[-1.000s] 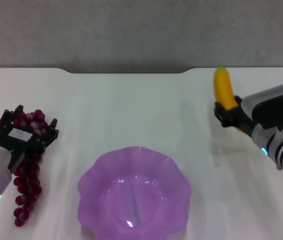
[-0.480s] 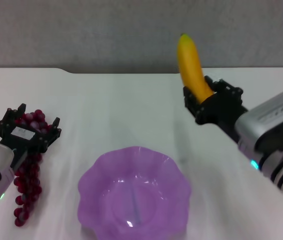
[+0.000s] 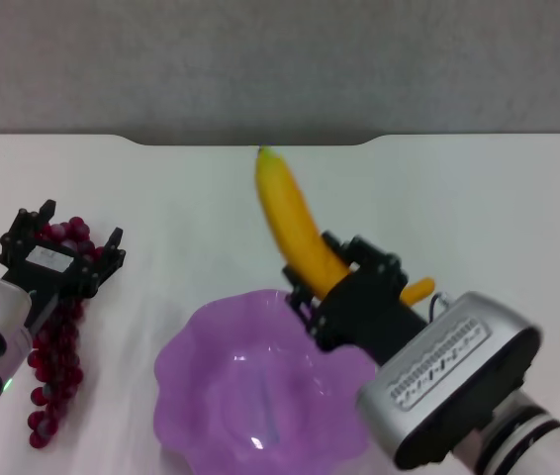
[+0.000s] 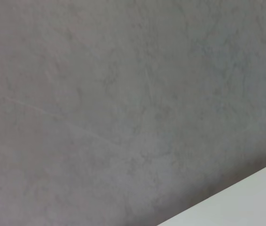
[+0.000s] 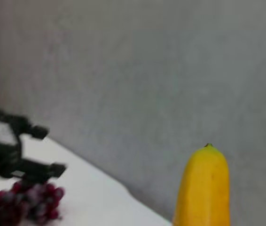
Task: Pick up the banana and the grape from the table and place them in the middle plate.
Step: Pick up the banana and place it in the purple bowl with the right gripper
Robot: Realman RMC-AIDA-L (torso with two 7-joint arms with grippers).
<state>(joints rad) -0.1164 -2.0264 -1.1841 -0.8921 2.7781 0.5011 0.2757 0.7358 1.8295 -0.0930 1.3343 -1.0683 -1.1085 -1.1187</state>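
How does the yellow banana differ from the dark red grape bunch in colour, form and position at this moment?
The smooth yellow curved banana is one piece; the dark red-purple grape bunch is many small balls. The right pincer holds the banana above the purple scalloped plate; the grapes lie on the white table under the left pincer.

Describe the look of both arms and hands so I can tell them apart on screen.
They match: each has a black skeletal hand, left hand and right hand, on a silver-grey wrist block with dotted markings, then white arm segments ringed in black. A green light glows on the left arm.

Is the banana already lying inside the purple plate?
No. In the head view the right pincer holds the banana tilted up over the far rim of the purple plate, not resting in it.
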